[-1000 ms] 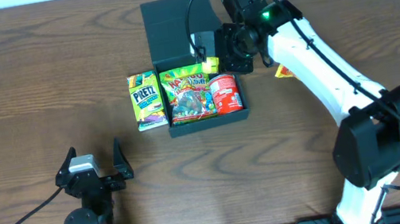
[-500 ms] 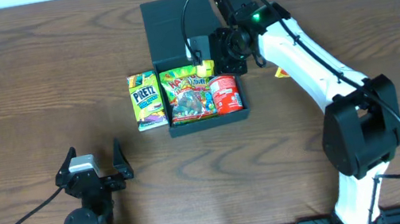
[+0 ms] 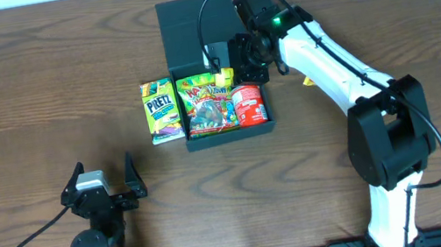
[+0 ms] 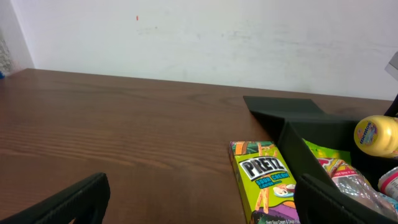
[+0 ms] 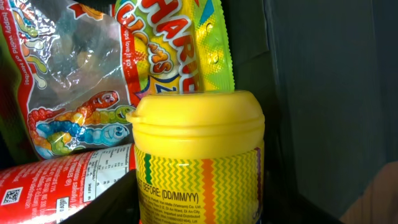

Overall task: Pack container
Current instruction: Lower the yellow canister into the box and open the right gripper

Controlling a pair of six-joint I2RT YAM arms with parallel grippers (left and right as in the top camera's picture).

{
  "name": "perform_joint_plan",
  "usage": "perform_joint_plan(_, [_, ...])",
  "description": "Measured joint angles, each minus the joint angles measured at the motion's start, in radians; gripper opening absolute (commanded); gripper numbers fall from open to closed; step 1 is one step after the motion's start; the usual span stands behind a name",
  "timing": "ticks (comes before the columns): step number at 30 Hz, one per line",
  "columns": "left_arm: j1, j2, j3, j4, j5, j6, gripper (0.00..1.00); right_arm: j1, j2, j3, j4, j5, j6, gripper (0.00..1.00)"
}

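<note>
The dark teal-black container [image 3: 231, 133] stands open at the table's middle back, its flap lid [image 3: 188, 31] folded back. Inside lie a gummy bag [image 3: 207, 103] and a red can [image 3: 247, 103]. My right gripper [image 3: 230, 70] is opening to let go of a small yellow jar [image 3: 224, 77] at the container's back right corner. In the right wrist view the yellow jar [image 5: 198, 158] is at the lower centre between the fingers, beside the gummy bag [image 5: 93, 81] and red can [image 5: 56, 177]. My left gripper [image 3: 104, 183] is open and empty near the front left.
A yellow-green Pretz box [image 3: 162, 110] lies on the table against the container's left wall; it also shows in the left wrist view [image 4: 264, 183]. A small yellow-red item [image 3: 309, 79] lies right of the container, mostly hidden under my right arm.
My right gripper has moved down with the yellow jar at the container's back right corner and is now opening. The left arm has not moved.
</note>
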Motion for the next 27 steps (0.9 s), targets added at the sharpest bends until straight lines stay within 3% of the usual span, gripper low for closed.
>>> perform_joint_plan(9, [0.000,0.000,0.000,0.000,0.000,0.000,0.95,0.000,0.000,0.000,-0.002,0.065,-0.003,0.68])
perform_joint_plan(18, [0.000,0.000,0.000,0.000,0.000,0.000,0.95,0.005,0.000,0.000,-0.012,0.106,-0.001,0.63])
perform_joint_plan(27, [0.000,0.000,0.000,0.000,0.000,0.000,0.95,0.052,-0.070,0.025,-0.013,0.112,0.117,0.88])
